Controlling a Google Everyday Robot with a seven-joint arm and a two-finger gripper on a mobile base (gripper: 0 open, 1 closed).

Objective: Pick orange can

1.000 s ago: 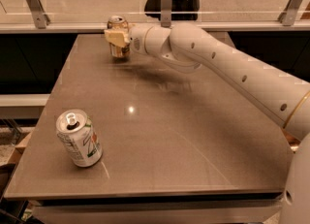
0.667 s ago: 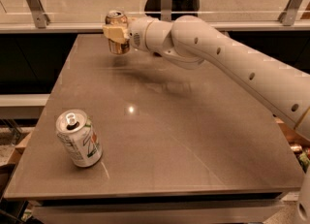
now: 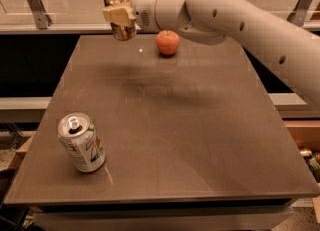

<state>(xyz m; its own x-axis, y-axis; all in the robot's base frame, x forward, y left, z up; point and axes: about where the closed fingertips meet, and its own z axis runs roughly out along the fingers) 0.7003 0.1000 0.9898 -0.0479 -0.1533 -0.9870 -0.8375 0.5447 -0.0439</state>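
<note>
Can's up: the gripper (image 3: 119,15) is clamped on the orange can (image 3: 124,31), one pale pad across its front, and the pair sits higher than a sec ago, silver top now against the glass rail behind. The can's base hangs over the table's (image 3: 210,135) far-left edge, apparently clear of the surface w/ a soft shadow below. The arm (image 3: 240,17) has swung up too, uncovering an apple (image 3: 167,42) at the far edge, just right of the can and not touching it. The white-green can (image 3: 82,144) hasn't moved, front-left, well apart. Judging by this, the pick is basically done; what's left is keeping the grip firm so the can doesn't slip or tilt.
</note>
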